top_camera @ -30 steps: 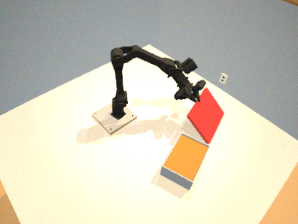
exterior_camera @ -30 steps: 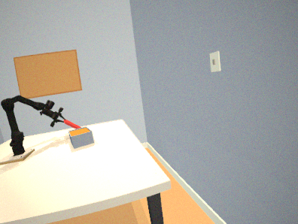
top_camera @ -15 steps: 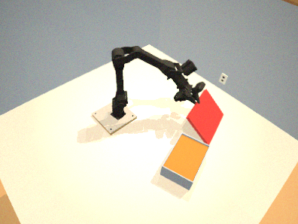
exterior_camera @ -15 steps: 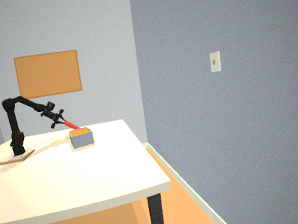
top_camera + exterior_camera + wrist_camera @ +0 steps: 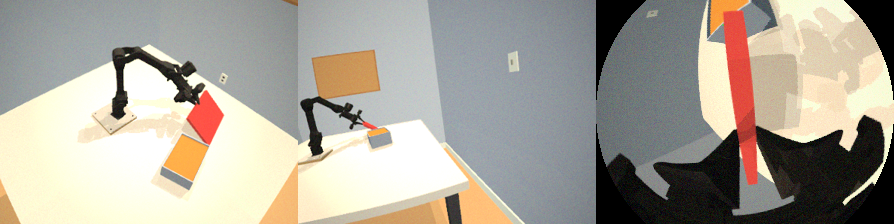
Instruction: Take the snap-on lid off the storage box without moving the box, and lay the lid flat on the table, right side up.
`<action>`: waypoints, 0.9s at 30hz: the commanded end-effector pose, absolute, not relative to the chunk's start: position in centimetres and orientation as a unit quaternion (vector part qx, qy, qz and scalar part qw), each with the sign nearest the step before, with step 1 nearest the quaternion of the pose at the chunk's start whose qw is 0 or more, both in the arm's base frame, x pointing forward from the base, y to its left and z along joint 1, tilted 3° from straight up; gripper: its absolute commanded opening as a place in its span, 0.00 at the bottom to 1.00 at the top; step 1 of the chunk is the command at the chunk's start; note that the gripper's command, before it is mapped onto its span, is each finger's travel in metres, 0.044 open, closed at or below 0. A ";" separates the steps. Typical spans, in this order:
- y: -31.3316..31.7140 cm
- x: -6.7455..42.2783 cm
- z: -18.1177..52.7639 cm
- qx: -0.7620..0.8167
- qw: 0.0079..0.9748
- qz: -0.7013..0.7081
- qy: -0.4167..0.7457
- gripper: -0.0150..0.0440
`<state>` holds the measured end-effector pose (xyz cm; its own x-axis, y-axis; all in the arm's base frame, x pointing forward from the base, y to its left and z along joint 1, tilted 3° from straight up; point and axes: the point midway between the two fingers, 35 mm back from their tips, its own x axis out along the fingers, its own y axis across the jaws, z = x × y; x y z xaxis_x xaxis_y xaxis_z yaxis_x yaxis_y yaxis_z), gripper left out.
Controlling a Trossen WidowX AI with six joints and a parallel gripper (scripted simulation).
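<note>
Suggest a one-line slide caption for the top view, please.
End effector grips the red lid by one edge, tilted above the table, beside the open storage box.

The arm reaches out and down, its gripper clamped on the lid.

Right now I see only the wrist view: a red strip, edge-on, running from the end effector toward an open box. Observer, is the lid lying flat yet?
Observer: No. In the exterior view the lid slants down from the end effector, which grips its high edge, toward the box.
Operator: Does its low end rest on the box?
Observer: The top view puts one end of the lid's low edge near the box's far right corner. I cannot tell whether they touch.
Operator: Where is the arm's base?
Observer: On a pale base plate, well apart from the box.
</note>
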<state>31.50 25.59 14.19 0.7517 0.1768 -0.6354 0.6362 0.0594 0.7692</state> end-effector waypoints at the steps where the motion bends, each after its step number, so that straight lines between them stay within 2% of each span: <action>1: 25.4 31.4 13.5 0.661 0.662 -0.179 0.305 0.25; 27: 25.6 31.4 11.4 0.661 0.662 -0.179 0.305 0.25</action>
<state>31.70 25.84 13.05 0.7682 0.1827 -0.6135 0.6177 0.0403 0.7854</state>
